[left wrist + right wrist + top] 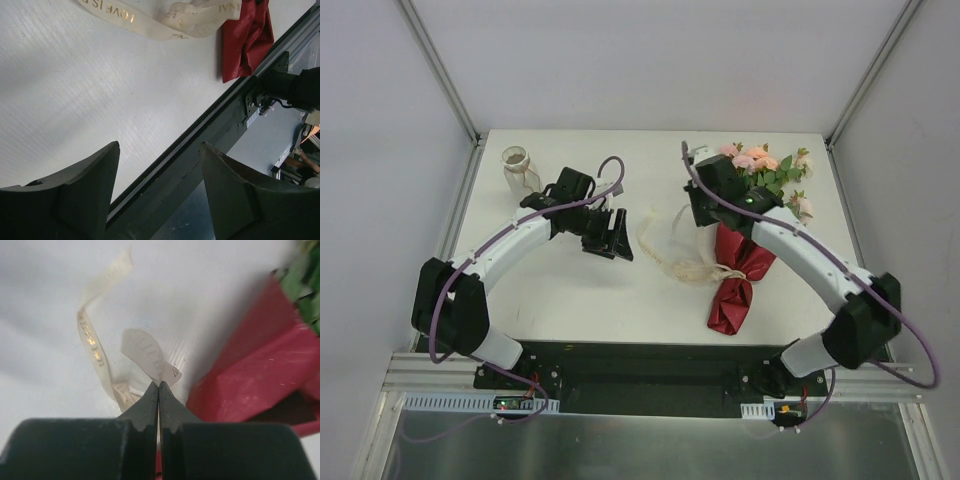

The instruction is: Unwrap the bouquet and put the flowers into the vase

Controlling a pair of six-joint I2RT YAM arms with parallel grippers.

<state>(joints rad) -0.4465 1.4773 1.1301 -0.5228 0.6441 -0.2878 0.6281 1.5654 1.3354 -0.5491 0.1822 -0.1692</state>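
The right claw (159, 385) is pinched together on a loop of the cream ribbon (146, 354), just beside the dark red wrapping paper (250, 385). The bouquet (732, 300) lies on the right side of the white surface (570, 290), its flowers (770, 170) toward the far edge. The left claw (160, 147) hangs with jaws apart over bare surface near the ribbon's loose end. The glass vase (516, 166) stands upright at the far left corner, well apart from the bouquet.

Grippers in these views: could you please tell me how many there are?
2. The left gripper hovers open, left of the cream ribbon; the right gripper is shut on that ribbon, beside the bouquet in its red wrapping. None appears hidden.
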